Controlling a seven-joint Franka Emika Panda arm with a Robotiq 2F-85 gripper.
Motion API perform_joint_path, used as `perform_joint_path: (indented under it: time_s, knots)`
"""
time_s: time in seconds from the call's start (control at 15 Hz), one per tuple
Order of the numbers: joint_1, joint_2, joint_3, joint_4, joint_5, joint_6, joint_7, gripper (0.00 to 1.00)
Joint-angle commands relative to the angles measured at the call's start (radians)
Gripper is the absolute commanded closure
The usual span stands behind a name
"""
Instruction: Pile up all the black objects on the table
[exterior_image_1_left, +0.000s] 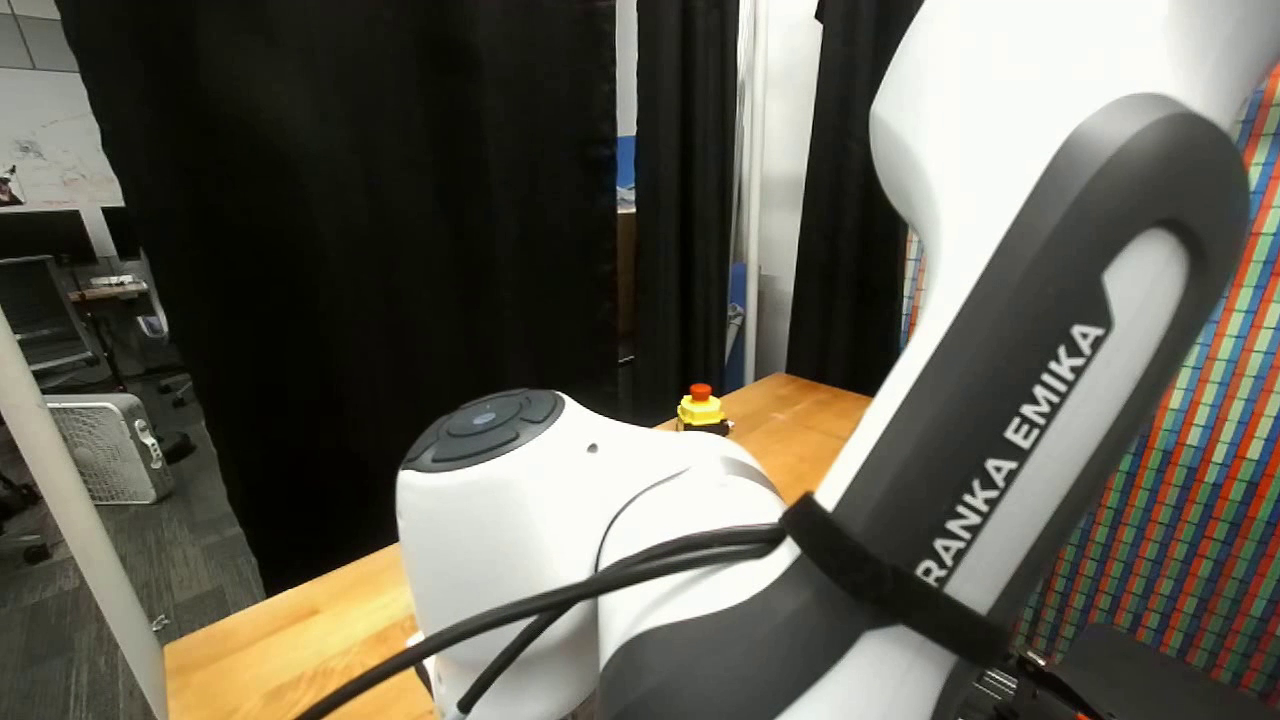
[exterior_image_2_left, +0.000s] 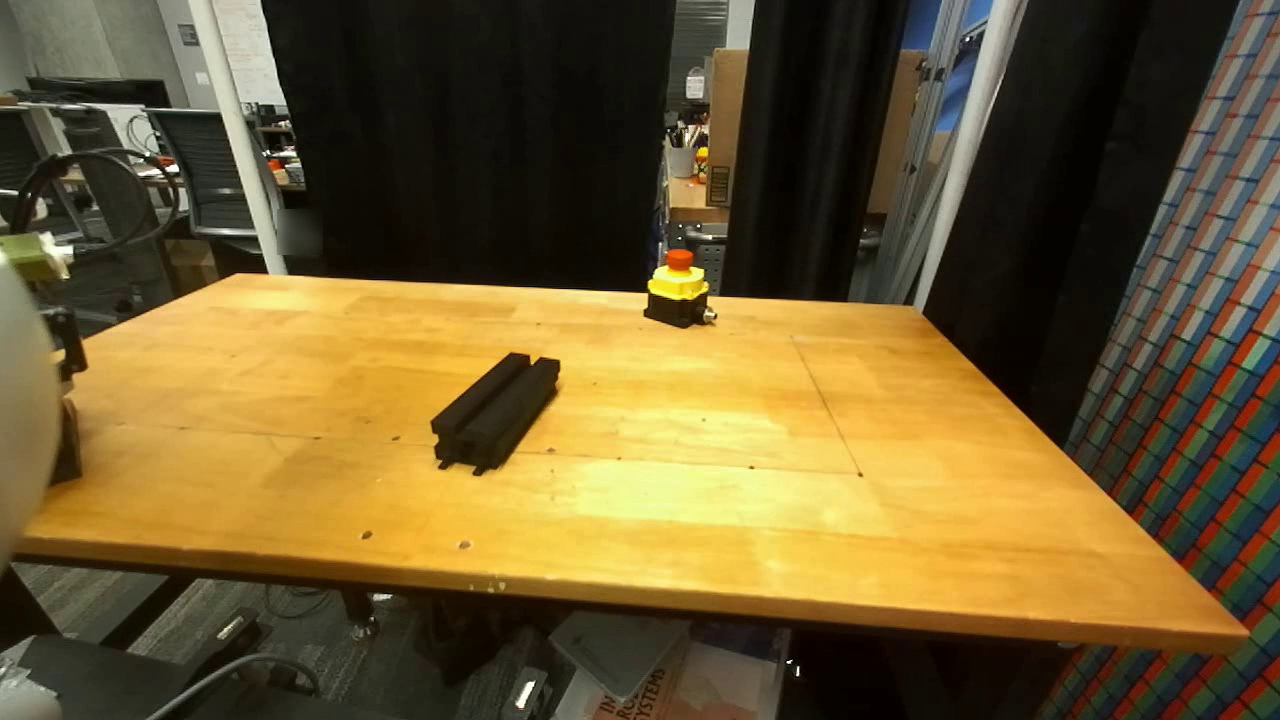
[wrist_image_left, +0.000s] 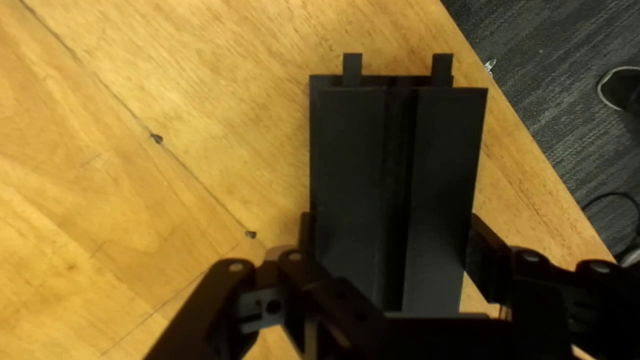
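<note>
The two-finger gripper (wrist_image_left: 392, 225) is clamped across a grooved black plate (wrist_image_left: 362, 190): one finger (wrist_image_left: 487, 255) sits against its right long side, the other against its left, so the fingers stand apart by just the plate's width, pinching it toward its near end. Its lengthwise groove (wrist_image_left: 397, 200) runs away from the gripper. Under it a lower black layer (wrist_image_left: 372, 81) shows past the left side and the far end, where two small tabs (wrist_image_left: 352, 67) jut out; whether this is a separate piece or part of the same one, I cannot tell, nor whether the plate rests or hangs. Around it spreads the wooden tabletop (wrist_image_left: 100, 175), with dark holes (wrist_image_left: 156, 138) on the left and its edge on the right, dark carpet (wrist_image_left: 530, 110) beyond. In an exterior view the white robot arm (exterior_image_2_left: 20, 400) shows only at the left edge, and well to its right a second grooved black plate (exterior_image_2_left: 490, 415) lies on the wooden tabletop, left of centre, running from near left to far right. At the far side, to the right of that plate, stands a red-and-yellow emergency-stop button (exterior_image_2_left: 678, 285), seen in both exterior views; behind it hang black curtains (exterior_image_2_left: 470, 140).
</note>
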Motion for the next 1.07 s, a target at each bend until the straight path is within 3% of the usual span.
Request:
perform_joint_path:
  time_s: [0.0,1.0]
  knots:
    - [-0.009,-0.013,0.003,-0.011,0.006,0.033,-0.028,0.55]
    - [-0.011,-0.017,0.001,-0.035,0.016,0.022,-0.016,0.55]
